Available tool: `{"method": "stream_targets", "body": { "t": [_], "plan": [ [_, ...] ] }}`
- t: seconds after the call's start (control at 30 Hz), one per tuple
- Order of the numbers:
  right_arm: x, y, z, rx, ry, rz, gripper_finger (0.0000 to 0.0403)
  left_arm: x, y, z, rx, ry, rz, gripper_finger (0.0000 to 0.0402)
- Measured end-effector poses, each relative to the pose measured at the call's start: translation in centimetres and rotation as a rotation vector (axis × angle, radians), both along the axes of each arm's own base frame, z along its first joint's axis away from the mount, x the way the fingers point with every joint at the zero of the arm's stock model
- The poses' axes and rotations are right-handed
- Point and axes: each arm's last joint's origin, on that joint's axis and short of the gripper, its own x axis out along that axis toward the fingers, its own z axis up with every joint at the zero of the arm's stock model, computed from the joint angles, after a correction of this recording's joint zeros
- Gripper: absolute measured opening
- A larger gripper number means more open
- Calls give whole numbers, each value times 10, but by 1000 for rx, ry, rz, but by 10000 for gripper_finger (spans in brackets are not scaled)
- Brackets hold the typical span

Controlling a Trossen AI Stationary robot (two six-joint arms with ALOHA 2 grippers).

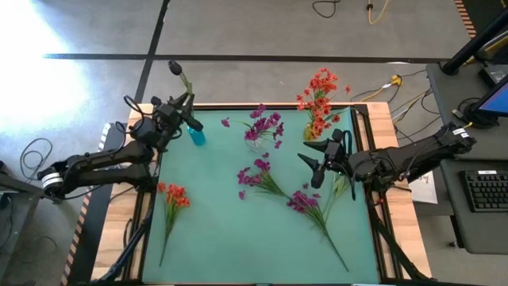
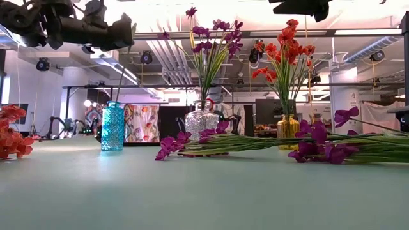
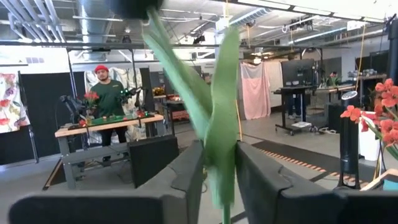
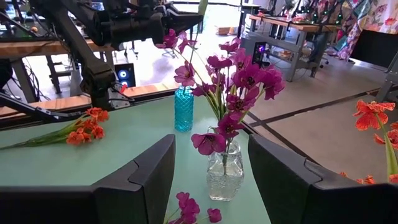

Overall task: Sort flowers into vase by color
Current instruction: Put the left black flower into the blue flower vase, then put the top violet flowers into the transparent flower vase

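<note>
My left gripper (image 1: 188, 117) is above the blue vase (image 1: 196, 137), shut on a dark-budded flower; its bud (image 1: 175, 67) sticks out past the table's far edge. In the low view the thin stem (image 2: 119, 80) runs from the gripper down to the blue vase's mouth (image 2: 113, 103). My right gripper (image 1: 313, 161) hovers open over the table, facing the clear vase of magenta flowers (image 4: 225, 168). An amber vase (image 1: 310, 132) holds orange-red flowers. Two magenta flowers (image 1: 258, 176) (image 1: 305, 200) and one orange-red flower (image 1: 173, 195) lie flat on the mat. My left gripper pinches the dark flower's green stem and leaves (image 3: 221, 158) between its two fingers, which lie across the stem. The flower is lifted clear of the table and tilted, bud end away from the gripper, lower stem slanting down toward the blue vase. Whether the stem tip is inside, I cannot tell.
The three vases stand in a row along the mat's far side. The mat (image 1: 238, 246) has bare room toward its near edge. Wooden table edges (image 1: 119, 214) flank the mat. A person (image 3: 107, 93) stands far off in the room beyond the table.
</note>
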Motion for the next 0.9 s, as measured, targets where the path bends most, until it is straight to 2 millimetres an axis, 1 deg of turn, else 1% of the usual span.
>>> {"method": "stream_targets", "body": {
  "t": [0.27, 0.5, 0.67, 0.77, 0.9],
  "plan": [
    [0, 0, 0, 0, 0, 0, 196, 0, 0, -2, -13, 16, 1, 140],
    [0, 0, 0, -1, 1, 0, 196, -1, -1, -7, -56, 61, -5, 178],
    [0, 0, 0, -1, 1, 0, 196, -8, -5, -4, -65, 74, -4, 192],
    [0, 0, 0, -1, 1, 0, 196, -14, -8, 0, -73, 69, -8, 194],
    [0, 0, 0, -1, 1, 0, 196, -19, -14, 8, -136, 38, -36, 194]
  ]
}}
